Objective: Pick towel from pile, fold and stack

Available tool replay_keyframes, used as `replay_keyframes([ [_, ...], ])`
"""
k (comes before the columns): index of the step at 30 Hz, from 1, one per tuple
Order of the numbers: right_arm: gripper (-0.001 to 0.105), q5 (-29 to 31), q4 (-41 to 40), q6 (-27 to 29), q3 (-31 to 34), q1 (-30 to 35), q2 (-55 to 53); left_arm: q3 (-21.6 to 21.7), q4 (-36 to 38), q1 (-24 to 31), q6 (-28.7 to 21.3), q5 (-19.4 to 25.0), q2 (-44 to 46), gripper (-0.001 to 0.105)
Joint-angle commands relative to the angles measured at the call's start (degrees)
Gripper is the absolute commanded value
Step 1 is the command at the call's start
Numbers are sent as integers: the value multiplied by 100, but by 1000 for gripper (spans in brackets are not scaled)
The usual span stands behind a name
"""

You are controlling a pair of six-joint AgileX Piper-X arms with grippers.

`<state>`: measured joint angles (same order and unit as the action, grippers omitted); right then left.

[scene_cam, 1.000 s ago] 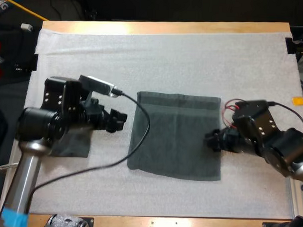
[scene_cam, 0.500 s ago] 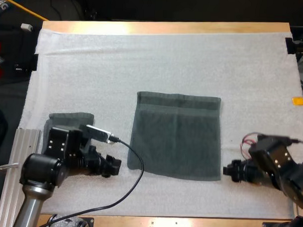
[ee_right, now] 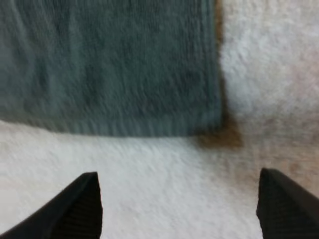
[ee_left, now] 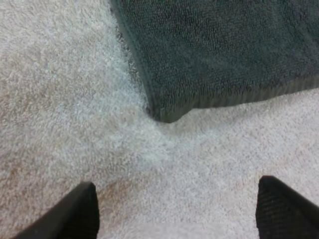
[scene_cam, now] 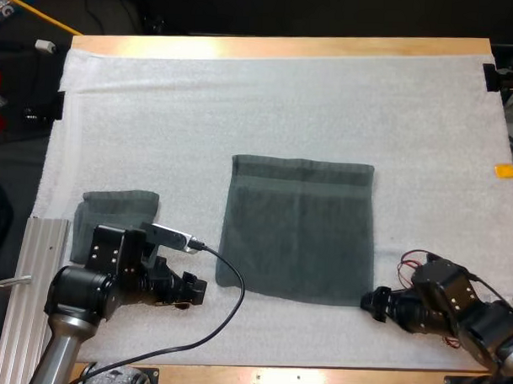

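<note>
Flat towel (scene_cam: 297,231): spread smooth on the white mat (scene_cam: 285,100), about midway across and toward the near side.
Folded towel (scene_cam: 119,208): lies left of the flat towel, well apart, partly behind the left arm.
Left pincer (scene_cam: 199,291): fingers apart, empty, just off the flat towel's near-left corner.
Right pincer (scene_cam: 371,301): fingers apart, empty, at its near-right corner.

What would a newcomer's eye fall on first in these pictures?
A dark grey-green towel lies spread flat in the middle of the white mat. The left hand and the right hand, both open, are at its two near corners. A smaller folded towel lies at the mat's left side.
</note>
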<state>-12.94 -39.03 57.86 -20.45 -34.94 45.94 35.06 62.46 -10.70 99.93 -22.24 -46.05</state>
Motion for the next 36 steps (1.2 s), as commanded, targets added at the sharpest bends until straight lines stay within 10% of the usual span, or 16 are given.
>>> replay_keyframes([
  [1,64,-103,278,-132,48,-7,45,11,-52,-26,51,-91,38,64],
  [36,35,38,1739,-1151,128,-7,2031,11,298,-26,159,-508,38,64],
])
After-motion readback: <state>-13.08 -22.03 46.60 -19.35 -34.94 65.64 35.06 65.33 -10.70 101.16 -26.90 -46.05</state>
